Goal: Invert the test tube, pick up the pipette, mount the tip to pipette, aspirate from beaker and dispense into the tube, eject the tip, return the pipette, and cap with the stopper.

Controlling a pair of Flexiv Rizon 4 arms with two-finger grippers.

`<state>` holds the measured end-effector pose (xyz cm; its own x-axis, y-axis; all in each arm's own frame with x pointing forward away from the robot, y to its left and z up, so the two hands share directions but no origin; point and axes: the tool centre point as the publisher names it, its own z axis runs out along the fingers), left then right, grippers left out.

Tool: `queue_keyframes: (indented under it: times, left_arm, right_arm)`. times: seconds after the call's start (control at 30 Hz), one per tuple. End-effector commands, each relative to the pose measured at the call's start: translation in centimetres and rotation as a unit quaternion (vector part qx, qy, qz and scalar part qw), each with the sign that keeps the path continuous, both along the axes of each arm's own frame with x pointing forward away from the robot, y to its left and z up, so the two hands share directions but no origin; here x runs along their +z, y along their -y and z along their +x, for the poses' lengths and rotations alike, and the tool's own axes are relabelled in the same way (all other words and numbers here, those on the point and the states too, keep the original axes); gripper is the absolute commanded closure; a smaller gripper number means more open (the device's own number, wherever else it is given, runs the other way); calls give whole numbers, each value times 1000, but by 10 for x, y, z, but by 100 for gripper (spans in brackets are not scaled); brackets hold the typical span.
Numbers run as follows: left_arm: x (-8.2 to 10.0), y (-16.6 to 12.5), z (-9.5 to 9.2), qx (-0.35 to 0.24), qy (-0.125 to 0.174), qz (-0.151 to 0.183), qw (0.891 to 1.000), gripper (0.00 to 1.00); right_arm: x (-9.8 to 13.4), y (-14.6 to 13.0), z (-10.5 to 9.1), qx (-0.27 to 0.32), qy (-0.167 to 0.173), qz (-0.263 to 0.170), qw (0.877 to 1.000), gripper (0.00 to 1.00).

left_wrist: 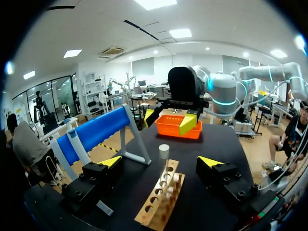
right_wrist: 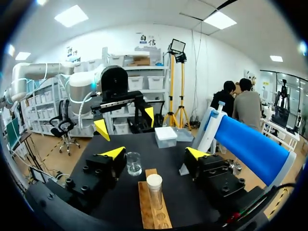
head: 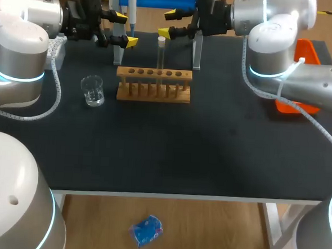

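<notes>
A clear test tube [head: 161, 52] stands upright in the wooden rack [head: 153, 85], its white end uppermost. My left gripper [head: 125, 29] hovers open just left of the tube and my right gripper [head: 168, 23] hovers open just right of it. In the right wrist view the tube [right_wrist: 155, 190] rises between and a little below the spread fingers of the right gripper [right_wrist: 155, 154], touching neither. From the left gripper [left_wrist: 161, 161] the tube [left_wrist: 164, 163] stands ahead, between the open fingers. The pipette [head: 132, 9] hangs on the blue-barred stand [right_wrist: 250, 149]. A glass beaker [head: 92, 90] sits left of the rack.
A white box [right_wrist: 167, 136] rests at the table's far left behind the left gripper. At the far right edge is an orange bin [head: 303, 54]. The stand's legs [head: 197, 50] flank the tube closely. Bare black tabletop [head: 181, 153] lies in front of the rack.
</notes>
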<state>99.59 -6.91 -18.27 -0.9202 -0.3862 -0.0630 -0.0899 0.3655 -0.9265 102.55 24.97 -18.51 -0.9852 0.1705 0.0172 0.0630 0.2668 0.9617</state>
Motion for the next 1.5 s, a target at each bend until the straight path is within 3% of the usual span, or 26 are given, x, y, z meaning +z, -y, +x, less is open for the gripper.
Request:
queue_keyframes:
  times: [0.03,0.67,1.5]
  left_arm:
    - [0,0,-1,1,1,0,1000,0]
    - [0,0,-1,1,1,0,1000,0]
    - [0,0,-1,1,1,0,1000,0]
  right_arm:
    - [-1,-1,-2,-1,7,16,1000,100]
    - [-12,-7,-7,-1,18,58,998,100]
    - [-31,-10,-3,-2,1,61,998,100]
